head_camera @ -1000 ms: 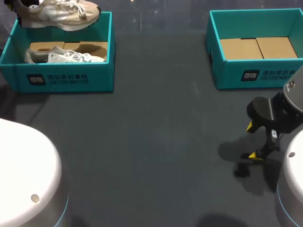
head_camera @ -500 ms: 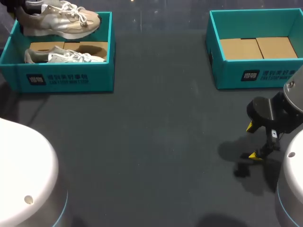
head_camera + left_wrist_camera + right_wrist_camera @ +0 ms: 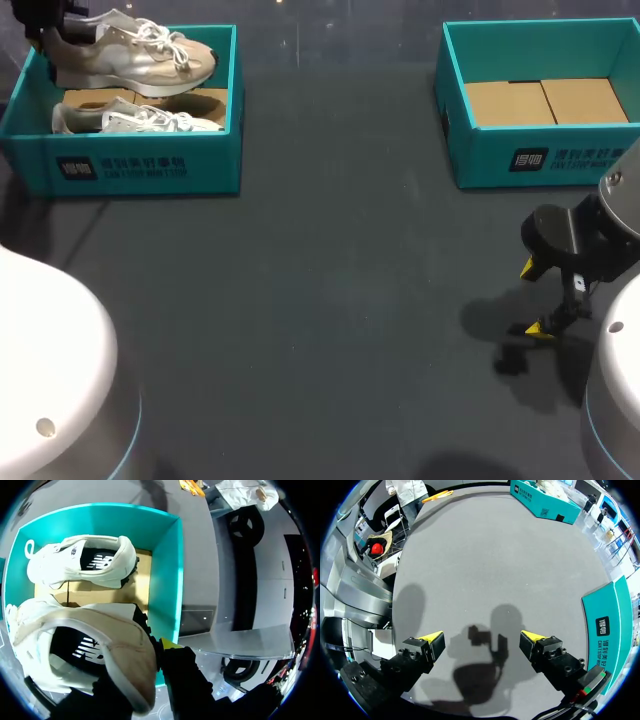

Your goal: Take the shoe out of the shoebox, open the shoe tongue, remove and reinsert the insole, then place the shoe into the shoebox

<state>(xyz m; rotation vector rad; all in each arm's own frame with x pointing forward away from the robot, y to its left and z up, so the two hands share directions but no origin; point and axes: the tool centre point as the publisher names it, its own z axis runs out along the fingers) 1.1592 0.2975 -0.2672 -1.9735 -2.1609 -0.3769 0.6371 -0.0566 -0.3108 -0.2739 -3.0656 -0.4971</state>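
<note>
Upper left of frame: the shoe (image 3: 135, 60) has dropped lower in the picture over the last second. It now hangs just above the shoebox (image 3: 130, 172), toe pointing right, not resting on anything. My read is that it is either being set down or being carried out, and I cannot tell which.

The left hand (image 3: 60, 35) is clamped on the heel. One yellow tip shows outside the collar; the other is hidden.

A second shoe (image 3: 135, 120) lies on the cardboard floor of the box.

The held shoe is a cream sneaker with white laces, a pale sole and a dark lining. It looks soft, so the heel may flex.

Upper right: other shoebox (image 3: 540, 160), nothing in it but cardboard.

Lower right: the right hand (image 3: 535, 298) has not moved. It is spread wide, holding nothing, over the bare surface (image 3: 330, 290).
</note>
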